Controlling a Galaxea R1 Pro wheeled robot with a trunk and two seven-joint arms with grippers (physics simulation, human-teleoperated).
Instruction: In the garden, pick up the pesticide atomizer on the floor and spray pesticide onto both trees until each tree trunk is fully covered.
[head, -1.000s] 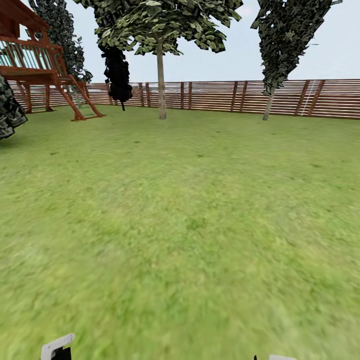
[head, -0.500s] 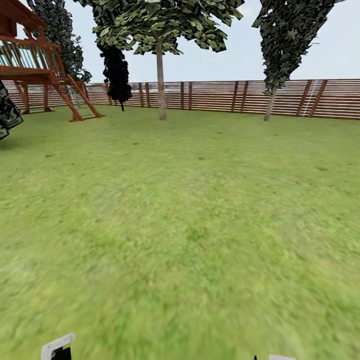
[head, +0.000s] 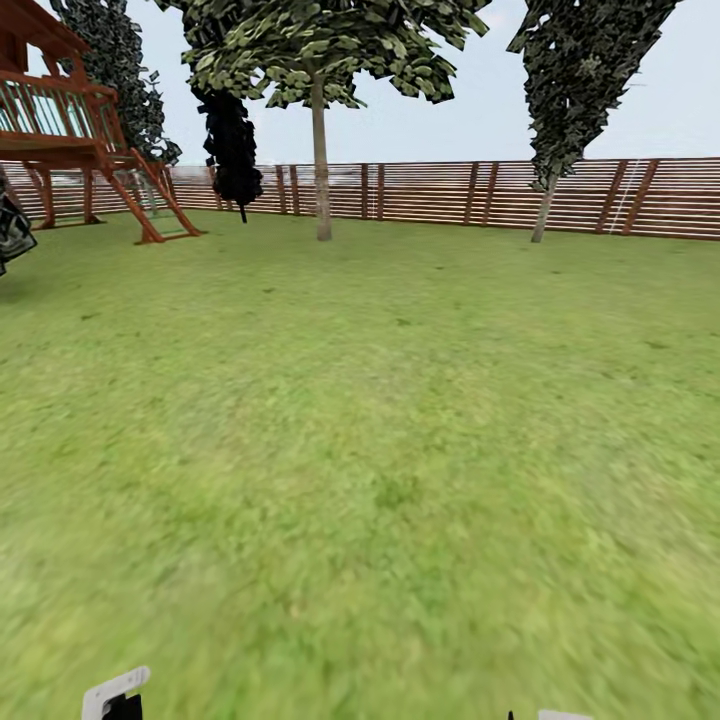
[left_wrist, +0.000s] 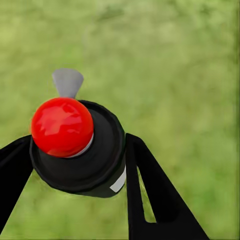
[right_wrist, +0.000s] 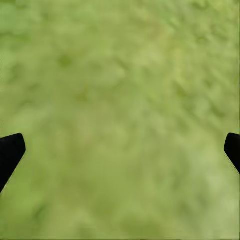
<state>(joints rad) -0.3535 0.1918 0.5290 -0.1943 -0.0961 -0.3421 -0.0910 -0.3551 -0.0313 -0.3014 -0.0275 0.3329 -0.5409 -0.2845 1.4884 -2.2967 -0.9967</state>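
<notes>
so the left gripper (left_wrist: 75, 165) is clamped around the pesticide atomizer (left_wrist: 75, 145), you can see the red knob on top and the grey nozzle poking out past the black body, with a finger pressed on each side. the right gripper (right_wrist: 120, 150) is spread wide with nothing in it, just blurry lawn (right_wrist: 120, 100) between the tips.

from the head view the robot is out in the middle of the garden, grass everywhere. the nearer tree (head: 320, 60) with the pale tree trunk (head: 321, 160) stands ahead by the wooden fence (head: 450, 190), and the second tree (head: 585, 70) leans a bit off to the right, also at the fence. both are well apart from the robot (wooden playset (head: 80, 140) is off to the left, ignore it).

my take: this is the driving-over step. keep the base heading straight at the nearer trunk, keep the bottle upright and the grip firm, and don't spray until the nozzle actually faces the bark up close.
</notes>
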